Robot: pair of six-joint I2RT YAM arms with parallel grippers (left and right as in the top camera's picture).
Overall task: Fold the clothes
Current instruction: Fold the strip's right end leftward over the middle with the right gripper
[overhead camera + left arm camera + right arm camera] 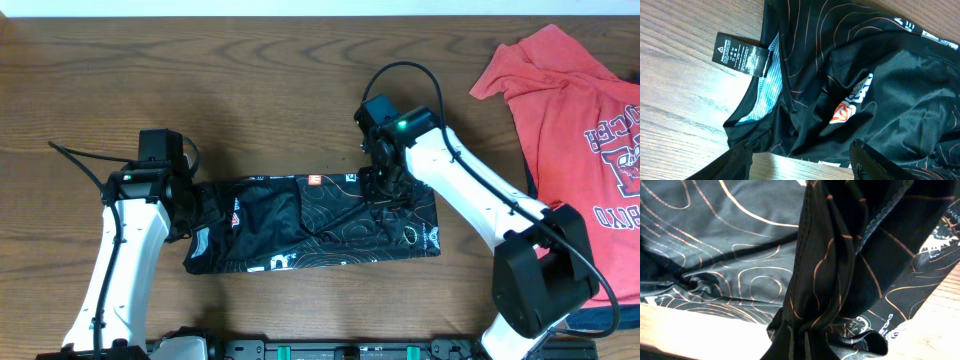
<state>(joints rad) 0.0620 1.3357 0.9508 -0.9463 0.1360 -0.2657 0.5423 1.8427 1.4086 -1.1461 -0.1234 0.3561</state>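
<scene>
The black sports shirt [320, 222] with orange contour lines lies bunched in a long strip across the table's middle. My left gripper [185, 200] hovers at its left end, open and empty; in the left wrist view the fingers [800, 162] straddle the shirt's near edge, with the black label [739, 54] well beyond them. My right gripper [385, 185] is at the shirt's upper right, shut on a gathered fold of the black shirt [815, 305] and lifting it. The red T-shirt [585, 120] with white lettering lies at the right edge.
The wooden table [200, 80] is bare at the back and left. The right arm's base [545, 275] stands at the front right, over the red T-shirt's lower part. A black rail [320, 350] runs along the front edge.
</scene>
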